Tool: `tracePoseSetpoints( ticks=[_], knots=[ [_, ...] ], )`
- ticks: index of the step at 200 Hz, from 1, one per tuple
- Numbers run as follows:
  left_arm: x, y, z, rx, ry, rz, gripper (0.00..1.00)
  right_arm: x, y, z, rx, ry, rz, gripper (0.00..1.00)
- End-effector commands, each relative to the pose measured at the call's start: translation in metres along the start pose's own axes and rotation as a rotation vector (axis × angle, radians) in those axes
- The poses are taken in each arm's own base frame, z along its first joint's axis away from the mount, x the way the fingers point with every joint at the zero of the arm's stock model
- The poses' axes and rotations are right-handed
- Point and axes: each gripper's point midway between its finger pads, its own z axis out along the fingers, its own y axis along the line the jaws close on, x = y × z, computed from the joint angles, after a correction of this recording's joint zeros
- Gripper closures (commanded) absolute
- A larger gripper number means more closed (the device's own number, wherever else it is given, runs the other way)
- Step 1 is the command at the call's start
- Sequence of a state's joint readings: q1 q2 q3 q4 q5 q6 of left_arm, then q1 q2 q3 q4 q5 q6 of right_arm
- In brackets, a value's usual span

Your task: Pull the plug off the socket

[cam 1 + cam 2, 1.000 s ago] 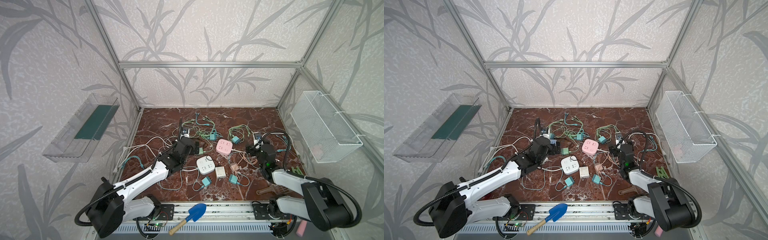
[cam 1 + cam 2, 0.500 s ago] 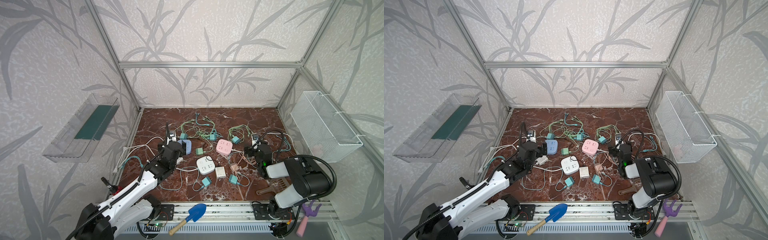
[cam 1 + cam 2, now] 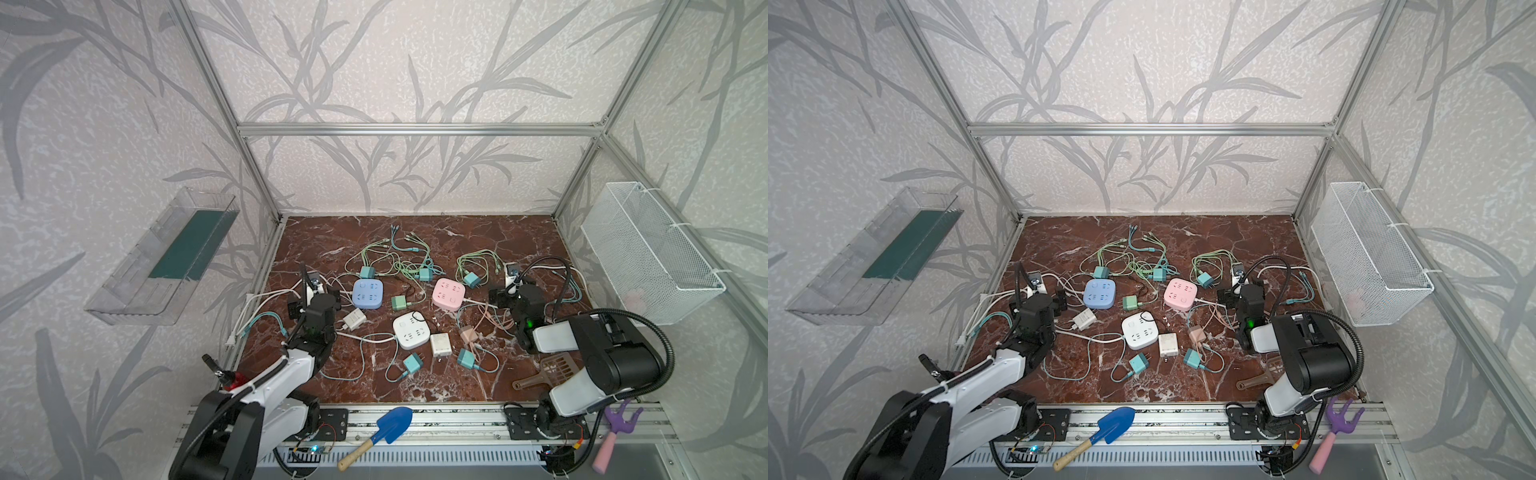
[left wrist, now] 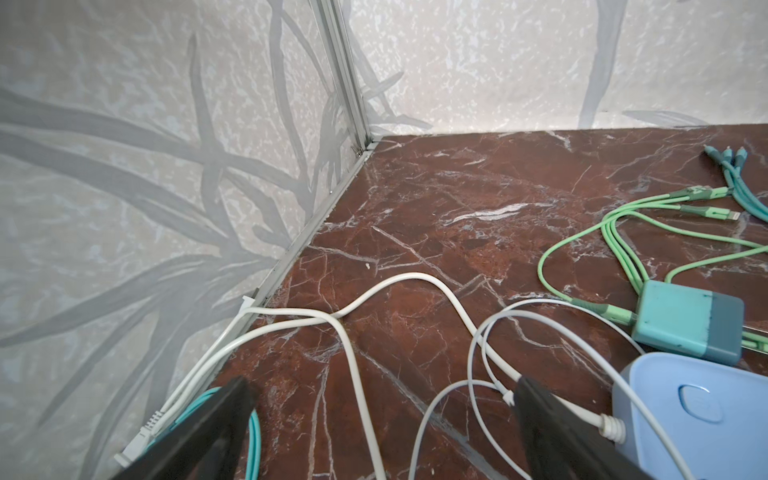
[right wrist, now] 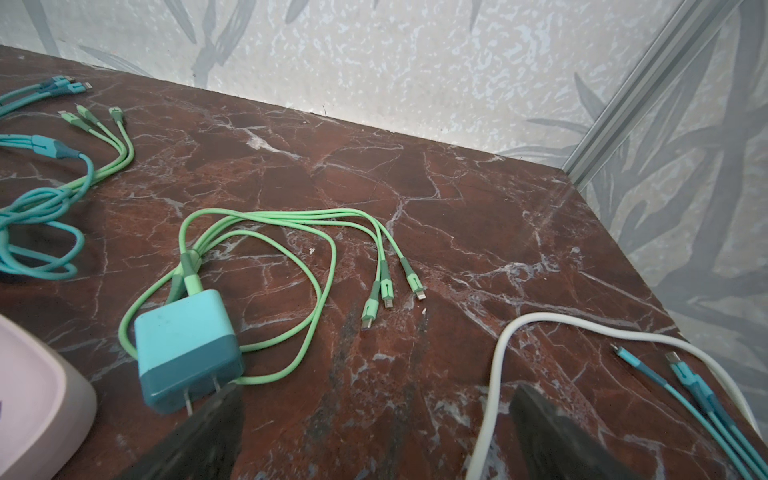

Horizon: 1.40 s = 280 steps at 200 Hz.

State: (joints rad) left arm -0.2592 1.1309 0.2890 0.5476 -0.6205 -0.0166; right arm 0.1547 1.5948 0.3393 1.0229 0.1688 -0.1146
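Three sockets lie on the marble floor: a blue socket [image 3: 367,293] [image 4: 698,415], a pink socket [image 3: 449,293] [image 5: 37,403] and a white socket [image 3: 411,331]. Their top faces show no plug in them. Loose plugs lie around them, among them a teal plug [image 4: 690,328] behind the blue socket, a teal plug [image 5: 187,349] beside the pink one and a white plug [image 3: 354,319]. My left gripper [image 3: 314,293] [image 4: 382,395] is open over white cables, left of the blue socket. My right gripper [image 3: 509,291] [image 5: 376,403] is open over a white cable, right of the pink socket.
Green and teal cables [image 3: 399,257] tangle across the back of the floor. A white cable [image 5: 498,374] runs by my right fingers. More plugs [image 3: 440,344] sit in front of the white socket. A brown scoop [image 3: 544,372] lies front right. A wire basket [image 3: 648,257] hangs on the right wall.
My left gripper has drawn back leftward off the blue socket, which now shows whole. The right arm has folded back, its gripper staying beside the pink socket and opening slightly wider.
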Motion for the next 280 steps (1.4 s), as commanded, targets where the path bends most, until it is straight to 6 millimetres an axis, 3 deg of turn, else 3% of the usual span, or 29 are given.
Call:
tracePoseSetpoints(
  ticks=[1,24,74,84,108,130,180,182,185,189,210,280],
  knots=[
    [-0.032,-0.014,0.010,0.057,-0.135,-0.030,0.02,-0.008,-0.003,0.004,-0.002,-0.012,0.034,0.01],
    [-0.015,-0.021,0.024,0.068,-0.123,-0.017,0.01,-0.007,-0.006,0.005,-0.006,-0.008,0.051,0.01],
    [-0.006,-0.018,0.049,0.073,-0.141,-0.042,0.03,-0.007,-0.006,0.005,-0.007,-0.006,0.054,0.01],
    [-0.001,-0.017,0.050,0.089,-0.117,-0.058,0.03,-0.007,-0.006,0.005,-0.007,-0.006,0.054,0.01],
    [0.008,-0.030,0.064,0.214,-0.064,-0.075,0.14,-0.007,-0.006,0.005,-0.008,-0.005,0.054,0.01],
    [0.018,-0.027,0.075,0.254,0.058,-0.101,0.14,-0.007,-0.006,0.005,-0.007,-0.008,0.055,0.01],
    [0.015,-0.025,0.076,0.268,0.020,-0.133,0.16,-0.007,-0.006,0.005,-0.007,-0.007,0.055,0.01],
    [0.014,-0.025,0.076,0.267,0.010,-0.135,0.14,-0.007,-0.006,0.005,-0.006,-0.006,0.055,0.01],
    [0.013,-0.024,0.077,0.262,-0.002,-0.135,0.04,-0.007,-0.006,0.005,-0.008,-0.007,0.055,0.01],
    [0.014,-0.020,0.078,0.237,-0.001,-0.135,0.01,-0.007,-0.006,0.005,-0.006,-0.008,0.055,0.01],
    [0.016,-0.001,0.077,0.124,-0.005,-0.165,0.01,-0.007,-0.006,0.005,-0.006,-0.007,0.053,0.01],
    [0.015,-0.001,0.077,0.122,-0.012,-0.161,0.01,-0.008,-0.006,0.002,-0.003,-0.027,0.053,0.01]
  ],
)
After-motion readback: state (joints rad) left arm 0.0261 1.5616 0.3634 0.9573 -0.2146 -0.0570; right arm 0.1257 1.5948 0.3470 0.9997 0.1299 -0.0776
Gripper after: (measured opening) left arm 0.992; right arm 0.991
